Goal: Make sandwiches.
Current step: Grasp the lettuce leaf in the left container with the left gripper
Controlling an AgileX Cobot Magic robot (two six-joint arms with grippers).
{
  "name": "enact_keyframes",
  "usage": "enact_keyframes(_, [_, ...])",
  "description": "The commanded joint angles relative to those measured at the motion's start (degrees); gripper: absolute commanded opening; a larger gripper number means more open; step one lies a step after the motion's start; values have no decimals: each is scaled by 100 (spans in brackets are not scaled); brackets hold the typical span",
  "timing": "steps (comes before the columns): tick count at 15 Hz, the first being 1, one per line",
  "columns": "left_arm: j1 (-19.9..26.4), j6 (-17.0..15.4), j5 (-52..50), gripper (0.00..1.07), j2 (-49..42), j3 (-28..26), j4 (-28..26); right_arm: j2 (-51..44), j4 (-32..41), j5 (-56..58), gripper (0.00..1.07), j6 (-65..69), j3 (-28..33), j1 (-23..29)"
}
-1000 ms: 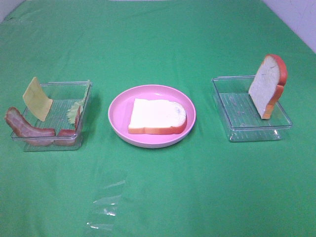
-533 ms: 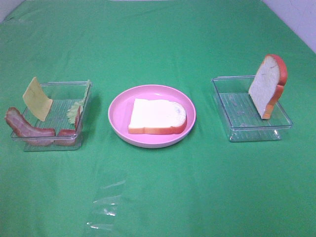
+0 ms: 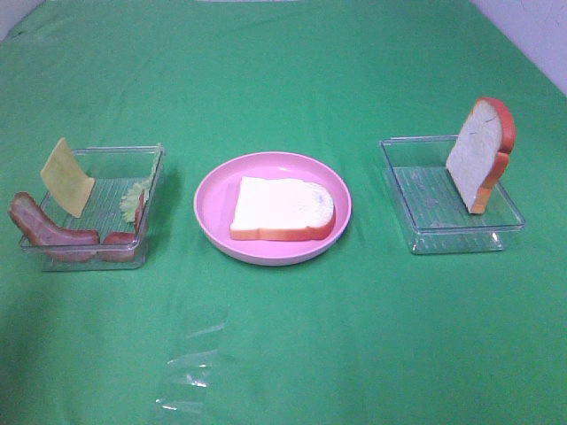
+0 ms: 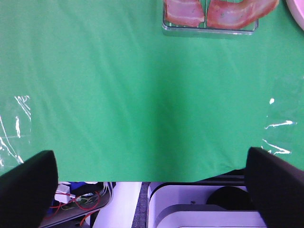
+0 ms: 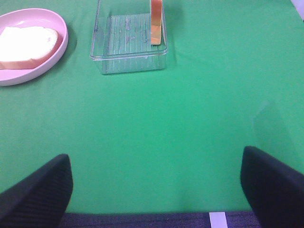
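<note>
One white bread slice (image 3: 283, 208) lies flat on the round pink plate (image 3: 213, 190) at the middle. A second slice (image 3: 480, 152) stands upright against the edge of the clear right tray (image 3: 425, 235). The clear left tray (image 3: 97, 159) holds a yellow cheese square (image 3: 66, 177), green lettuce (image 3: 133, 202) and bacon strips (image 3: 44, 230). My left gripper (image 4: 152, 190) is open and empty at the table's front edge, well short of the bacon (image 4: 185, 12). My right gripper (image 5: 156, 190) is open and empty, short of the right tray (image 5: 128, 61) and plate (image 5: 47, 59). Neither gripper shows in the high view.
A patch of clear crinkled film (image 3: 190, 372) lies on the green cloth at the front left. The table's front edge shows in both wrist views, with cables (image 4: 76, 194) below it on the left side.
</note>
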Motion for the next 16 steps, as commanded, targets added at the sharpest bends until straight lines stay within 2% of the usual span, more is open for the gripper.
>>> enact_keyframes(1, [-29,-92,561,102,1054,-888,23,-160,0,-63,92,-69,11,-11])
enact_keyframes(2, [-143,17,561,102,1513,-1312,120,-160,0,-63,92,-69,11,-11])
enact_keyframes(3, [-355,-23,561,102,2000,-1742,223,-160,0,-63,92,-69,11,-11])
enact_keyframes(6, [-1089,-533,561,102,3638,-3048,533,-160,0,-63,92,-69,11,-11])
enact_keyframes(7, [-1306,-607,561,102,4601,-3753,476,-160,0,-63,92,-69,11,-11])
enact_keyframes(13, [-1845,-653,561,102,6646,-5145,401,-160,0,-63,92,-69,11,-11])
enact_keyframes(16, [-2005,-619,544,102,7168,-5661,401,-160,0,-63,92,-69,11,-11])
